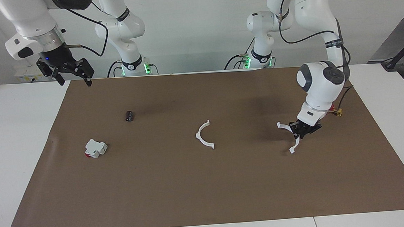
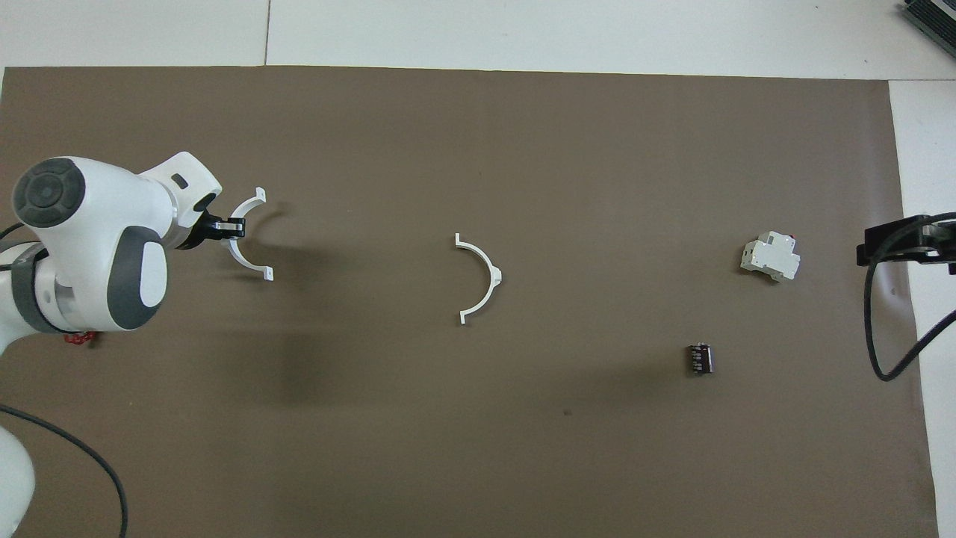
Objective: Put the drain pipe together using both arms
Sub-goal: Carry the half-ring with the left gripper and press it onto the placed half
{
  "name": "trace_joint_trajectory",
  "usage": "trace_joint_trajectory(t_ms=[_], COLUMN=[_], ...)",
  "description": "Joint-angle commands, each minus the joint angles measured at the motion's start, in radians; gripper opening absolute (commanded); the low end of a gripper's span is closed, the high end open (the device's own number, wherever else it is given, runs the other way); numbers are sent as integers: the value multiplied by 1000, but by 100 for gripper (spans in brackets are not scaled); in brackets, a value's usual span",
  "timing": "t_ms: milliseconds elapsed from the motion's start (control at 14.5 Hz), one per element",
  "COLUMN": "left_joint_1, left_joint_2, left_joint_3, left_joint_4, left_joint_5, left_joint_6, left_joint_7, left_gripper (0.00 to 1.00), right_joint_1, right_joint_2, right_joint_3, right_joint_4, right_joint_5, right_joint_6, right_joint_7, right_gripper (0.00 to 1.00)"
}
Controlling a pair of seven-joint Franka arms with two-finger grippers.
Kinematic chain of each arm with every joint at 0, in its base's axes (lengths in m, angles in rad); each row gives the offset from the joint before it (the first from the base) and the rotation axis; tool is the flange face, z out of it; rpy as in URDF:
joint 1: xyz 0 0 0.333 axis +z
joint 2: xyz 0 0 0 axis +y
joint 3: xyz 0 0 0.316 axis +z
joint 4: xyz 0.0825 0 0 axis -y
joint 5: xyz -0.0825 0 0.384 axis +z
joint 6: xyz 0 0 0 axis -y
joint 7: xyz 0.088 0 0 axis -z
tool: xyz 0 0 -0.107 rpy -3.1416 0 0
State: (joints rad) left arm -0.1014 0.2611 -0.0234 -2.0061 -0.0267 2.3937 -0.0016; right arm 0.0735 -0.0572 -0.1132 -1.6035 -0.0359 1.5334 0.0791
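The drain pipe is in two separate white half-rings, one on the brown mat (image 1: pixel 178 184) and one held just above it. One half-ring (image 1: pixel 197 136) lies flat near the mat's middle, also in the overhead view (image 2: pixel 494 276). My left gripper (image 1: pixel 301 131) is low at the left arm's end of the mat, shut on the middle of the other half-ring (image 1: pixel 296 144); the overhead view shows this gripper (image 2: pixel 224 226) and its half-ring (image 2: pixel 240 258). My right gripper (image 1: pixel 74 80) is open and empty, raised over the mat's edge at the right arm's end, where it waits (image 2: pixel 896 243).
A white boxy block with a red end (image 1: pixel 95 148) (image 2: pixel 771 258) and a small black cylinder (image 1: pixel 129 116) (image 2: pixel 700 359) lie toward the right arm's end. A small red-and-yellow valve (image 1: pixel 336 111) (image 2: pixel 78 338) sits partly hidden by the left arm.
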Motion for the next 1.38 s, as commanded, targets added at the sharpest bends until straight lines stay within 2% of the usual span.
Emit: trace_joint_trajectory(t_ms=[0, 276, 552, 690, 897, 1172, 1310], left_joint_1=[-125, -286, -380, -402, -445, -460, -463], left_joint_2=[-3, 16, 79, 104, 110, 104, 105], left_joint_3=[19, 14, 14, 11, 10, 7, 7], left_joint_4=[13, 27, 93, 125, 103, 67, 49], left_joint_5=[-3, 158, 165, 160, 159, 159, 159], left_joint_6=[-27, -28, -36, -48, -47, -7, 53], left_joint_7=[-122, -407, -498, -509, -511, -511, -509], left_gripper=[0, 0, 0, 0, 0, 0, 0], right_joint_1=[5, 5, -3, -12, -51, -38, -38], right_joint_2=[-4, -6, -16, -18, -36, -4, -3], right_joint_3=[7, 7, 9, 4, 3, 7, 9], right_joint_4=[-13, -16, -35, -36, -72, -10, -1], right_joint_5=[-9, -9, -7, -7, -7, -22, -12], right_joint_6=[-1, -2, -10, -16, -6, -4, -10], right_joint_7=[-22, -27, -29, -38, -114, -108, -108], right_gripper=[100, 100, 100, 100, 100, 100, 100])
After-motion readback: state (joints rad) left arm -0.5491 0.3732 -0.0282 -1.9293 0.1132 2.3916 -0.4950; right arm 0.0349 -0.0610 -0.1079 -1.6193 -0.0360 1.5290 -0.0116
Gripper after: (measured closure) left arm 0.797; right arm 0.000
